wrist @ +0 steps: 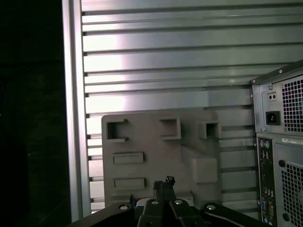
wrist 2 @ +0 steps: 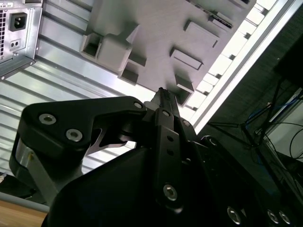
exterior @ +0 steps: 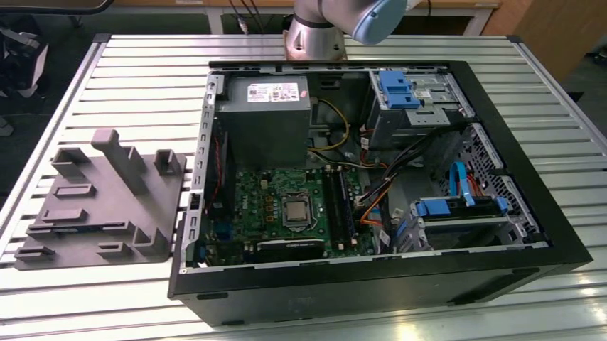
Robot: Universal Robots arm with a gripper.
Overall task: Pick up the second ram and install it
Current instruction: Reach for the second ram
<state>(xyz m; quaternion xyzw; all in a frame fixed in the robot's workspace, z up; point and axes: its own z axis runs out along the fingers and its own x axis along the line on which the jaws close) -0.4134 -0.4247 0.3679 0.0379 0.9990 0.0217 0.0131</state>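
Slatted metal table (exterior: 142, 71), open pc case (exterior: 379, 284) on it; grey holder tray (exterior: 104, 213) just beside the case; gripper (wrist: 163, 182) above that tray in the first wrist view, fingers pressed together

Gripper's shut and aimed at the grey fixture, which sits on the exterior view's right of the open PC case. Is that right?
One slip: the exterior view shows the grey fixture on the exterior view's left of the open PC case, not the right. The rest stands: in the first wrist view the gripper is shut and aimed at the fixture.
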